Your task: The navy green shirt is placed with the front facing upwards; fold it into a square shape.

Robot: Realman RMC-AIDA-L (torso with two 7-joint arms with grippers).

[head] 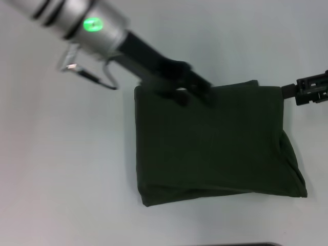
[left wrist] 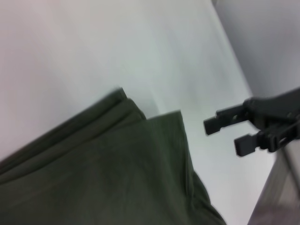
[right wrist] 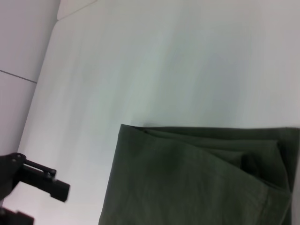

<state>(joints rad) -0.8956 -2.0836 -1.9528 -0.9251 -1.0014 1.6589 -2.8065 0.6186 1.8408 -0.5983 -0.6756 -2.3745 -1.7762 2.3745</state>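
The navy green shirt point(head: 215, 148) lies folded into a rough square on the white table point(head: 61, 169), plain green side up, lettering hidden. It also shows in the left wrist view point(left wrist: 103, 168) and the right wrist view point(right wrist: 197, 183). My left gripper point(head: 193, 96) hovers over the shirt's far edge near its middle, open and empty. It appears in the right wrist view point(right wrist: 49, 205) apart from the cloth. My right gripper point(head: 285, 92) is just beside the shirt's far-right corner, open and empty. It also shows in the left wrist view point(left wrist: 222, 137).
The shirt's right side bulges out in loose layers point(head: 294, 174). A table edge point(left wrist: 274, 187) shows behind the right gripper. Another table edge point(right wrist: 42, 79) runs beyond the shirt in the right wrist view. A dark strip point(head: 256, 244) lies at the near edge.
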